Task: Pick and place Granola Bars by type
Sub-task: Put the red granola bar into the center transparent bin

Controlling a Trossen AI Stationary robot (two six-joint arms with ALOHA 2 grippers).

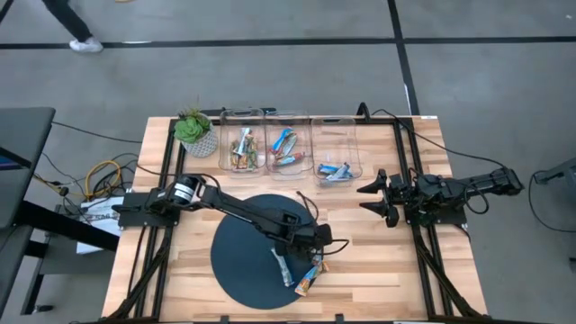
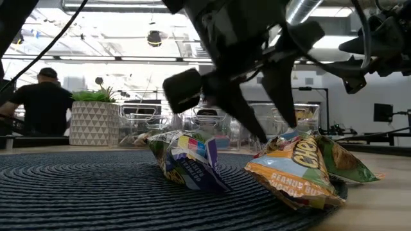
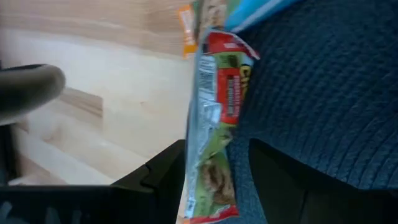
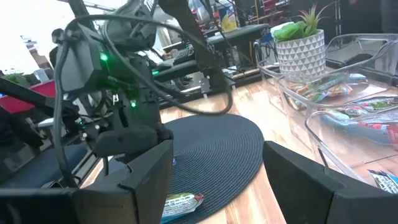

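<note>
At the round dark mat's edge, left gripper straddles a granola bar.
Fingers spread either side; right gripper waits spread apart near the clear bins.

Place: robotics lab or workshop
Floor: bare grey concrete with dark taped lines
Desk: wooden desk in a black metal frame, loose cables beside it
Ceiling: exposed ducts and hanging lamp
Background: person working at another bench, monitor on a stand
Decor: potted plant
</note>
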